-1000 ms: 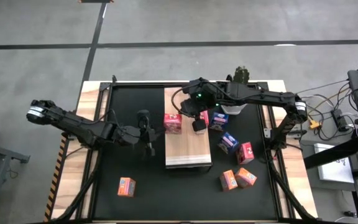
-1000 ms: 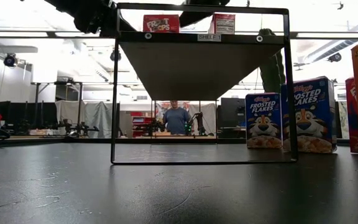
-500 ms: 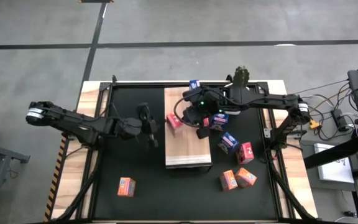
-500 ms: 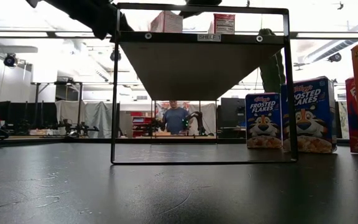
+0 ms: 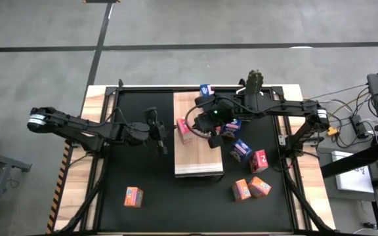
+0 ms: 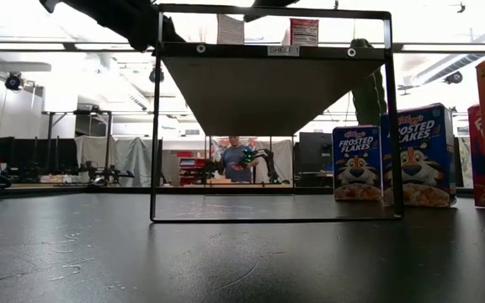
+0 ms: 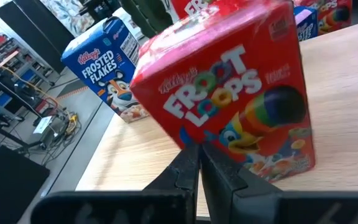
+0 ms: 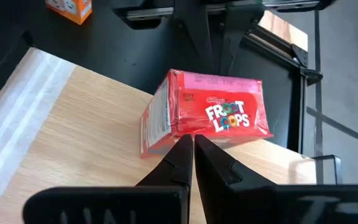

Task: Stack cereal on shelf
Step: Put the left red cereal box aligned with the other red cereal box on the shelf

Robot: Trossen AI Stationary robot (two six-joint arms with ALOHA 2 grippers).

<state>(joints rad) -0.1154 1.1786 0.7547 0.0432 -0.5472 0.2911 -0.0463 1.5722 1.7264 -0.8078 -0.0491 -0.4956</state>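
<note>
A red Froot Loops cereal box (image 5: 184,130) stands upright near the left edge of the raised wood shelf (image 5: 199,160). In the low view its narrow white side (image 6: 230,29) faces the near edge. My left gripper (image 5: 168,136) is shut, at shelf height on the box's left. My right gripper (image 5: 197,132) is shut, on the box's right. The box stands between the two. A second box (image 6: 301,32) stands on the shelf, and a blue box (image 5: 205,88) lies at its far edge. My left gripper meets the box's left-facing printed face low down (image 7: 199,138) with its shut fingertips, coming level from the table's left; the box stands on the shelf, looking tilted in this view. My right gripper's shut fingertips (image 8: 185,142) reach the bottom edge of the opposite printed face (image 8: 199,132), slanting down from the right.
Blue boxes (image 5: 231,124) (image 5: 241,149), a red box (image 5: 260,160) and two orange boxes (image 5: 241,190) lie on the black mat right of the shelf. One orange box (image 5: 134,196) lies near left. A cactus (image 5: 254,80) stands at the far edge. A person (image 6: 238,160) stands beyond the table.
The red box has turned about on the shelf: its printed front faced the near edge, now its narrow side does. My left gripper has gone right toward the box. My right arm has drawn back to the right, uncovering the blue box at the shelf's far edge.
</note>
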